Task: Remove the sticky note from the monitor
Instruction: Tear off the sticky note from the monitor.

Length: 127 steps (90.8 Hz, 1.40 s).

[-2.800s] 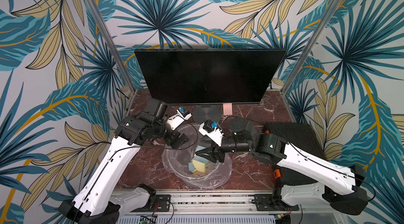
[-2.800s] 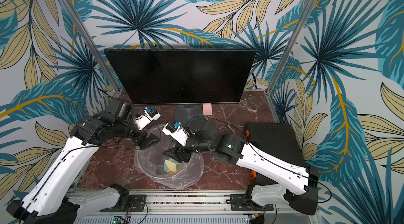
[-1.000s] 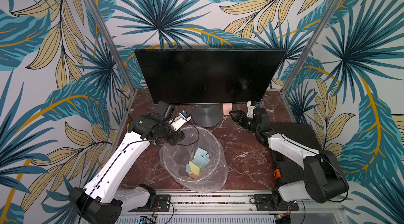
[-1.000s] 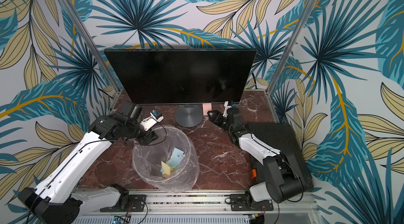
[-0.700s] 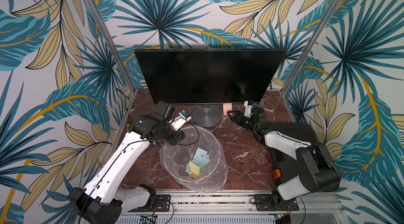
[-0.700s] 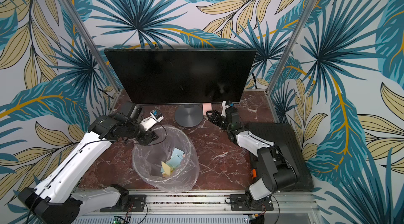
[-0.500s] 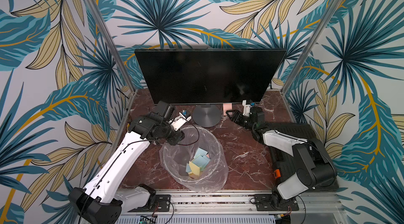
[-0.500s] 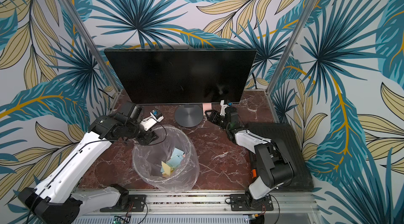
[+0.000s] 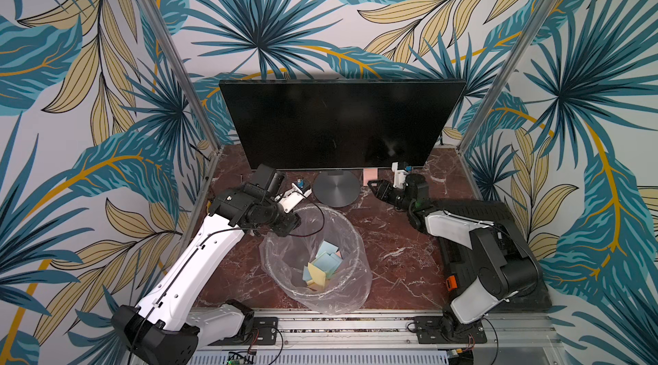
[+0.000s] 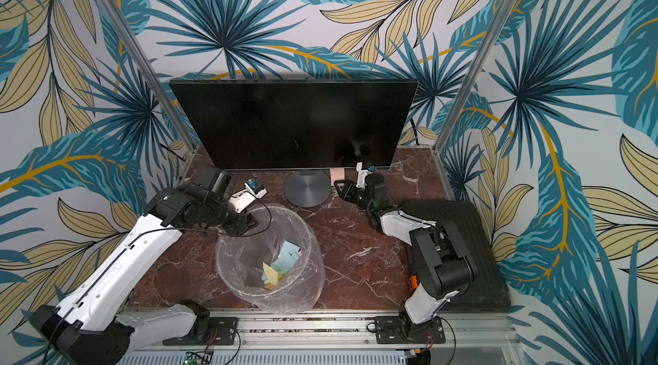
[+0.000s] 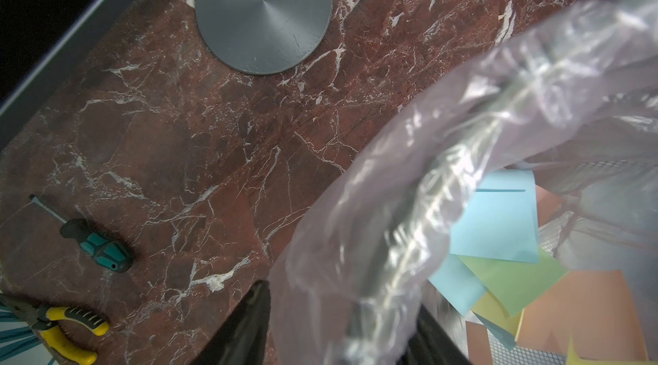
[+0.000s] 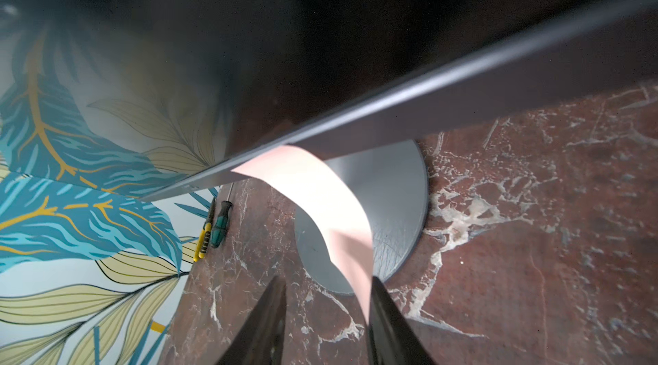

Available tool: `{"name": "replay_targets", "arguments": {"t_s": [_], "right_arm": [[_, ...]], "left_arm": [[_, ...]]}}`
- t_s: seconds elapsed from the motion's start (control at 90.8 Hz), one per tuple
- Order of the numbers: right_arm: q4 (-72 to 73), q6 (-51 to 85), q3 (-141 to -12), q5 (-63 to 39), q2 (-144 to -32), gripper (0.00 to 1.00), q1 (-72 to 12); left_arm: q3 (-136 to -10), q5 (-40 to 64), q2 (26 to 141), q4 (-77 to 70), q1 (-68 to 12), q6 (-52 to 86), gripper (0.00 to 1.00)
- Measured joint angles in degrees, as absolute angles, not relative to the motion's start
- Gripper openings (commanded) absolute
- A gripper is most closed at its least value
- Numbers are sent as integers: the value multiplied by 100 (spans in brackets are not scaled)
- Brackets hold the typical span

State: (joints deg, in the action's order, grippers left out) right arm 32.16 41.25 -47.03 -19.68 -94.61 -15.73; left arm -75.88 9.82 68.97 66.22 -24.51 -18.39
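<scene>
Two grippers flank the round grey metal base (image 9: 336, 188) of the wide black flat monitor (image 9: 338, 124). Left of the base, the left gripper (image 9: 286, 228) sits astride the rim of the clear plastic-lined round bin (image 9: 331, 301), jaws partly closed. Whether they pinch it, I cannot tell. Just right of the base, the pink paper sticky note (image 12: 320, 196) hangs curled from the monitor's lower edge. Right of the base, the right gripper (image 12: 327, 281) stands partly open, with the note's free end between its jaws, against one finger (image 12: 384, 309) and unpinched.
</scene>
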Motion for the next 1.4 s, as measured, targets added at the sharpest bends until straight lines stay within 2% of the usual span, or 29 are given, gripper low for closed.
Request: {"name": "replay_targets", "arguments": {"t_s": [0.242,0.826,1.124,1.399], "right_arm": [[3166,4034,-4670,-1911,-9319,0,-1573],[3020,4027,-4558,-1953,-8788,0,-1573],[2558,3918,-4401,-2171,-7491,0,-1632],[1251,3538,-4648,-2364,-6036,0,-1964]], "left_arm": [[-7590,982,6901,6619,-2451,-1841,57],[-7590,985,6904,6619,-2451,-1839,57],[-7590,985,6904,6619,-2451,-1839,57],[-7590,982,6908,6619,-2451,-1839,57]]}}
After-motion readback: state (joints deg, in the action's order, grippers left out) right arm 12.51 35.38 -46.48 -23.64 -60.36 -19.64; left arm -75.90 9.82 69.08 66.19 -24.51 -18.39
